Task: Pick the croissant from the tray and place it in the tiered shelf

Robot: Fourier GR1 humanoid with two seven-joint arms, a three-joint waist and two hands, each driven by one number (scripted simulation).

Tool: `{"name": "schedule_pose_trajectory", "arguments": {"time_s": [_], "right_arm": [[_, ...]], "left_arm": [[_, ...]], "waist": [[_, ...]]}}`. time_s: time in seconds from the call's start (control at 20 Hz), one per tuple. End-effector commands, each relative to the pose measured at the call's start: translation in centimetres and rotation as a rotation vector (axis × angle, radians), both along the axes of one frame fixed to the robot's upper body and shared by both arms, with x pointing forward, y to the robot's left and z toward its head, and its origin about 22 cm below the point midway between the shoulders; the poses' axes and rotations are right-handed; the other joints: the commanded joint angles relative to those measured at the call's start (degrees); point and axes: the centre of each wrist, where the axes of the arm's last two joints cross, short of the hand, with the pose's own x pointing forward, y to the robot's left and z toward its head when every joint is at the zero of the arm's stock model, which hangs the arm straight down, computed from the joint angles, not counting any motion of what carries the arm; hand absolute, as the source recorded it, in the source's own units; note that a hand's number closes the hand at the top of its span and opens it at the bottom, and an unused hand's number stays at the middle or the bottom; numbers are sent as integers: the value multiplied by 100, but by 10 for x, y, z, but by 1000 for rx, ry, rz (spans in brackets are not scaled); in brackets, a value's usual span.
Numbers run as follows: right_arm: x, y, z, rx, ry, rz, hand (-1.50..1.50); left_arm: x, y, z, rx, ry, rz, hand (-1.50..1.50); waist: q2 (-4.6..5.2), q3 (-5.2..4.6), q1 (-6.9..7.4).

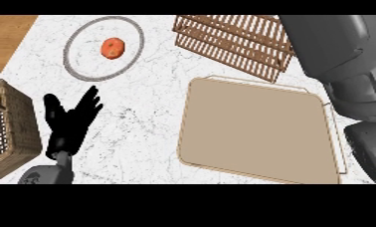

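So here's the odd bit: the tray [257, 131] is bare, no croissant on it, and I can't spot the croissant anywhere on the worktop [147, 121] either. A big grey forearm [330, 47] fills the edge right of the tray, running up past the tray's far right corner, and I can't make out its hand at all. My guess is the pick is already done and the croissant is tucked in that hidden right hand, but that's only a guess.

If so, we're in the carry step. Next up would be bringing it to the tiered shelf [235, 42], the brown slatted thing just beyond the tray's far edge, and lowering it onto a tier before letting go.

The left hand [70, 119] sits well left of the tray, fingers [89, 100] spread and straight, holding nothing, just resting.

Other stuff: a round plate [77, 64] up and left of the tray with a small orange-red thing [112, 48] on it, and a wicker basket [15, 126] far left, past the left hand. Neither lies between tray and shelf, so the route looks open. The main hassle is that forearm blocking the view.
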Motion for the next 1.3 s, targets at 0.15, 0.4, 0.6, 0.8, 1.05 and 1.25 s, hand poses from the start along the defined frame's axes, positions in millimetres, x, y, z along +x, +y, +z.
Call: {"name": "schedule_pose_trajectory", "arguments": {"time_s": [0.15, 0.4, 0.6, 0.8, 1.05, 1.25], "right_arm": [[18, -18, -32, -11, -17, -30, 150], [22, -22, -21, 2, -52, 9, 150], [17, -20, -24, -7, -40, 60, 150], [21, -20, -27, -31, -19, 43, 150], [19, -43, 5, 144, -142, -34, 150], [18, -28, -8, 233, -202, -59, -150]], "left_arm": [[11, 0, -4, -4, 22, 10, 0], [-8, 15, -15, -8, 23, -9, 0], [-8, 8, -20, -2, 42, 5, 0], [-4, -2, -16, -12, 21, -13, 0], [0, 6, -11, -6, 35, -25, 0], [-2, -6, -14, -10, 29, -15, 0]], "waist": [[30, -25, 2], [46, -28, 77], [-14, -23, -53], [-6, -23, -24], [40, -22, 58], [9, -22, 8]]}}
